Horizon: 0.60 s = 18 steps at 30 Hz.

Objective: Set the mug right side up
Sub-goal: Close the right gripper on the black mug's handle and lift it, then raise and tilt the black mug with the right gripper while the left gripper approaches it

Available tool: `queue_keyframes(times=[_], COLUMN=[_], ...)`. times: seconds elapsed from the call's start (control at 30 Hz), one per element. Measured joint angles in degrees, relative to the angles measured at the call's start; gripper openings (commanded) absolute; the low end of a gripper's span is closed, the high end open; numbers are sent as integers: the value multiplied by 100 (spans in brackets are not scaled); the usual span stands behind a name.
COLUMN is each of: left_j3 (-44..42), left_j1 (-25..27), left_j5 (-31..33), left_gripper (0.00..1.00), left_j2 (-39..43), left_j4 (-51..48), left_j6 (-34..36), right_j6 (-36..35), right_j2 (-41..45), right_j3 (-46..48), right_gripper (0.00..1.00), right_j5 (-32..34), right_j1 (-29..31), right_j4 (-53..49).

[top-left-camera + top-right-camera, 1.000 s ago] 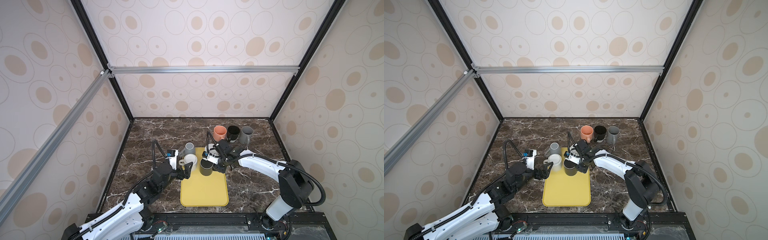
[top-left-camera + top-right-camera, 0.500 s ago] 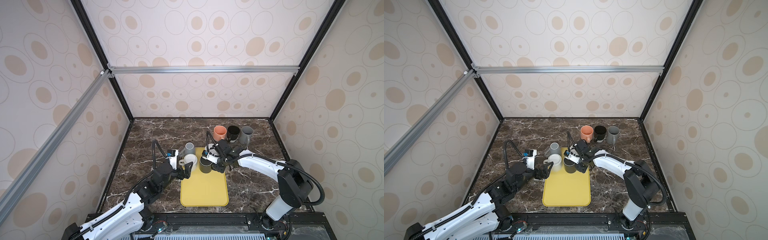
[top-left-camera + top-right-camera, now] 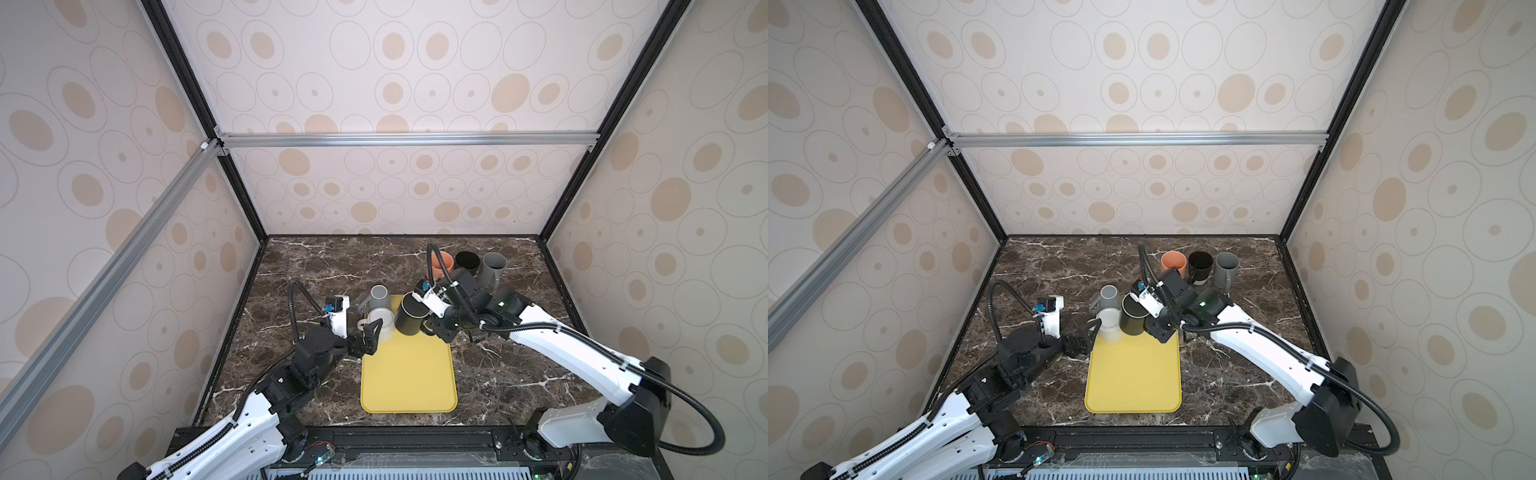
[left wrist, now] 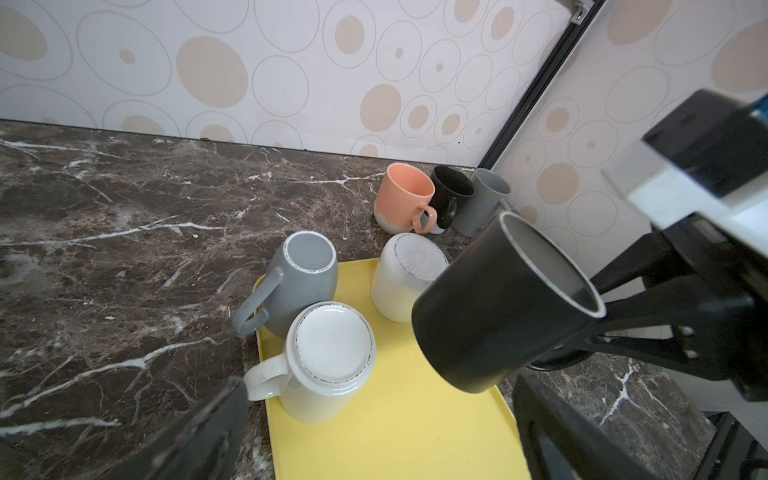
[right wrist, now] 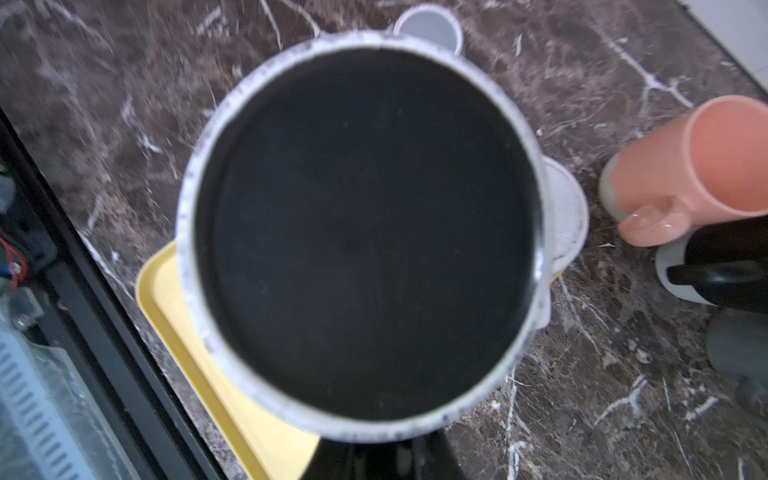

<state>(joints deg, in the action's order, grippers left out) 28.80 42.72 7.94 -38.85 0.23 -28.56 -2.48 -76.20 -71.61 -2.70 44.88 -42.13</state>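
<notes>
Risk, nearest first: the yellow tray (image 3: 408, 376) lies under the load, with the upturned white mug (image 3: 384, 328) and grey mug (image 3: 379, 297) just beside it. The black mug (image 3: 409, 319) hangs tilted over the tray's far end, base toward my right wrist. If the hold slips in the turn, it may swing or drop onto those neighbours.

My left gripper (image 3: 371, 338): jaws spread wide, holding nothing, near the white mug. My right gripper (image 3: 428, 327): clamped on the black mug; exact contact hidden.
</notes>
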Motion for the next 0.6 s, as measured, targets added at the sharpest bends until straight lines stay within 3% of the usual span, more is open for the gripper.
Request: queue_keyframes(times=[0.13,0.33,0.6], left_j3=[162,168,-448], left_j1=[-11,-96,-649], left_j5=[-269,-1156,-2588], left_gripper=[100,100,98], left_j2=[98,166,-17], left_j4=[122,835,3418], left_j6=[-2,-334,-1801], right_j6=[942,2317,3633], right_j2=[643,1106,1154], right_j3=[168,664,1220], right_gripper=[0,0,0], right_j5=[-37,-420,-852], right_j1=[7,7,4], right_j4=[437,1882,3731])
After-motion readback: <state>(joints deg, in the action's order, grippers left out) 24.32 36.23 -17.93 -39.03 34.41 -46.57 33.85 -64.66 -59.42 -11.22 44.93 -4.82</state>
